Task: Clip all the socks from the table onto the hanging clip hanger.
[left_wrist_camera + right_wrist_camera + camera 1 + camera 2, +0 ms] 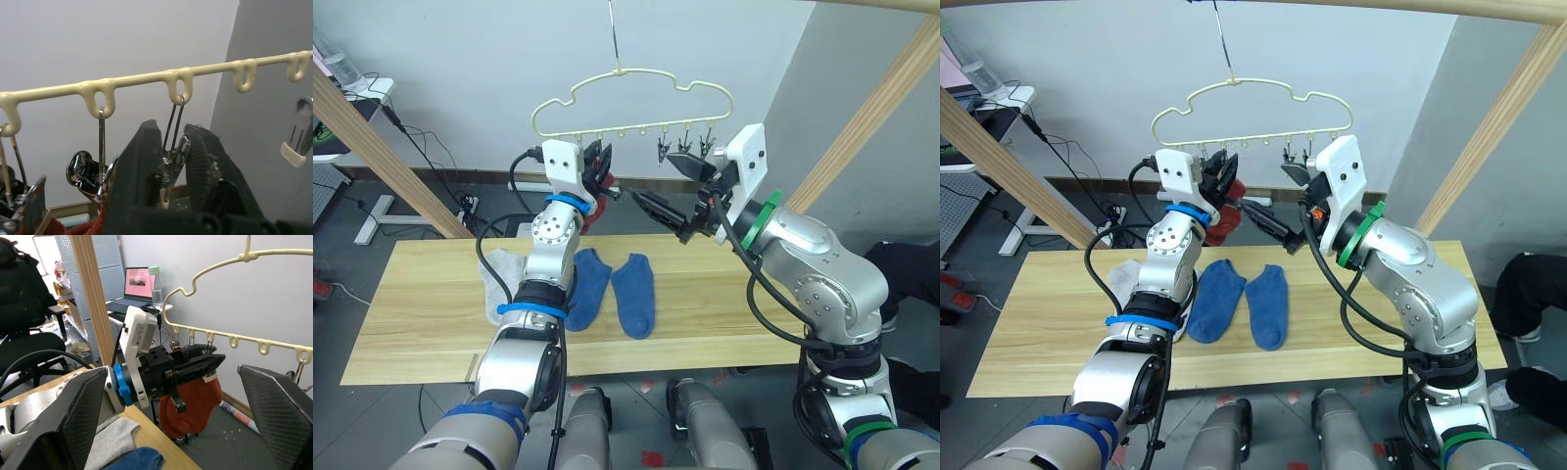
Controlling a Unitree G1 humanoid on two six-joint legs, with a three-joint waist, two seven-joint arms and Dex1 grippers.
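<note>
While your left gripper squeezes a silver clip between its two fingers, likely to spring it wide for a sock, the rust-red sock hangs just beneath it, left of centre in the head views. Your right gripper waits at frame centre with fingers spread apart and nothing between them, probably ready to feed the cuff in. The pale-yellow clip hanger hangs top centre. Below, two blue socks and a light grey sock lie on the table, not yet hung.
</note>
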